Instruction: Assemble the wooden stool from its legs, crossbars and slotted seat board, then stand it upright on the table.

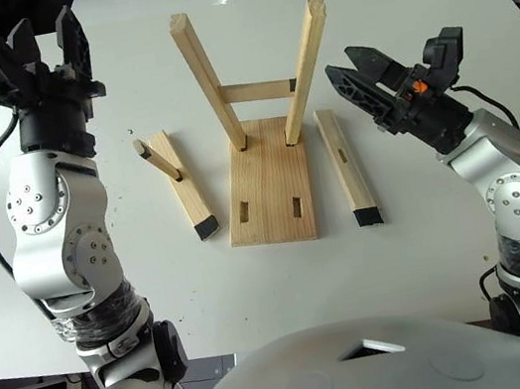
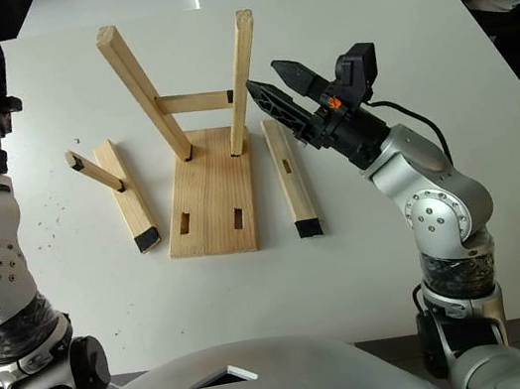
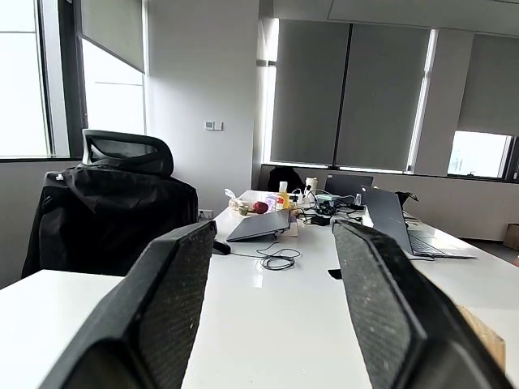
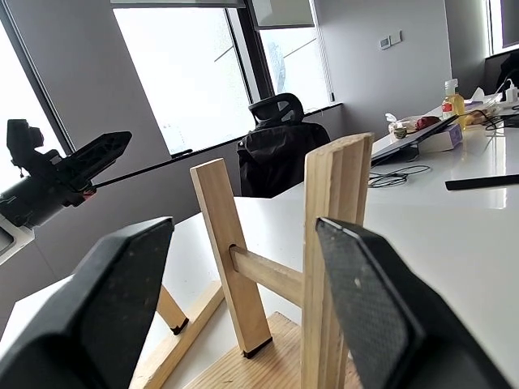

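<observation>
Leg pair point(image 1: 208, 83) upright in seat board point(image 1: 266, 183); loose legs point(image 1: 347, 167) flanking.

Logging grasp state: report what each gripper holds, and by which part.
Nothing is held. The left gripper is raised, jaws open and empty; the right gripper has jaws open beside an upright leg.

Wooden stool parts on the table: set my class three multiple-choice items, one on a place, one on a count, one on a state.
1. Relative to the seat board, the lone leg lies: A on top of it; B on the table at its right; C on the table at its left.
2. Number of legs standing in the board's slots: A one; B two; C four.
3. The right gripper is: A shut on a leg; B shut on the board; C open and empty.
Key: 1 B, flat beside the board's right edge. 2 B, two stand joined by a crossbar. 3 C, its fingers are spread, nothing between.
</observation>
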Controlling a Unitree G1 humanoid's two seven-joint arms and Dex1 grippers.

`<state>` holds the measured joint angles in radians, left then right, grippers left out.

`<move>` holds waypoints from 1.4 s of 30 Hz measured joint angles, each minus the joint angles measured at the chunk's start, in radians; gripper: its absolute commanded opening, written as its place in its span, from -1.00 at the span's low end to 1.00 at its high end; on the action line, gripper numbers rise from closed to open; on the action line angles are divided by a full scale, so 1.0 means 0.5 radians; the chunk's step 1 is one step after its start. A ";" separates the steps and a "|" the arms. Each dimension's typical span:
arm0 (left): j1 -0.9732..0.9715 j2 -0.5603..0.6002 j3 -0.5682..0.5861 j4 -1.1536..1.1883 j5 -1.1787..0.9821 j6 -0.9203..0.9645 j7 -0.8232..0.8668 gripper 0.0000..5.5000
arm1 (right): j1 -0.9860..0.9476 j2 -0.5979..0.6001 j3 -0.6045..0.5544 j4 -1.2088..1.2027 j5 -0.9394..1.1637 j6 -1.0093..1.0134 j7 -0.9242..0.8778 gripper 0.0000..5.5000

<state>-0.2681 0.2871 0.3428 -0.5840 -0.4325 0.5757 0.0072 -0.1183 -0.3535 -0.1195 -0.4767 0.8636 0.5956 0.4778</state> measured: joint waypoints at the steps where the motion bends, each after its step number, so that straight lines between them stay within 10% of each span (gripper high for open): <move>1: 0.029 0.000 -0.029 -0.002 0.015 0.016 0.002 -0.03 | -0.006 0.000 0.001 0.000 0.000 0.002 0.000 0.18; 12: 0.365 -0.099 -0.294 0.400 0.297 -0.225 0.001 -0.03 | -0.108 0.009 0.028 0.045 0.026 0.027 -0.001 0.18; 21: 0.272 -0.295 0.078 0.042 -0.368 -0.171 0.088 -0.03 | 0.005 0.043 0.027 -0.050 0.076 0.062 -0.072 0.18; 30: 0.554 0.092 0.595 0.151 -1.227 0.378 0.245 -0.03 | 0.331 0.163 0.032 -0.273 0.022 -0.048 -0.243 0.18; 36: 1.173 0.284 0.260 0.149 -1.046 0.672 -0.039 -0.03 | 0.372 0.174 0.048 -0.277 -0.019 -0.104 -0.269 0.18; 42: 0.939 0.212 -0.124 -0.134 -0.882 0.871 0.263 0.35 | 0.341 0.151 0.056 -0.250 -0.023 -0.106 -0.256 0.18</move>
<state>0.2015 0.3930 0.2808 -0.6508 -0.8737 1.0112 0.1389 0.0521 -0.2780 -0.0914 -0.6016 0.8522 0.5427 0.3499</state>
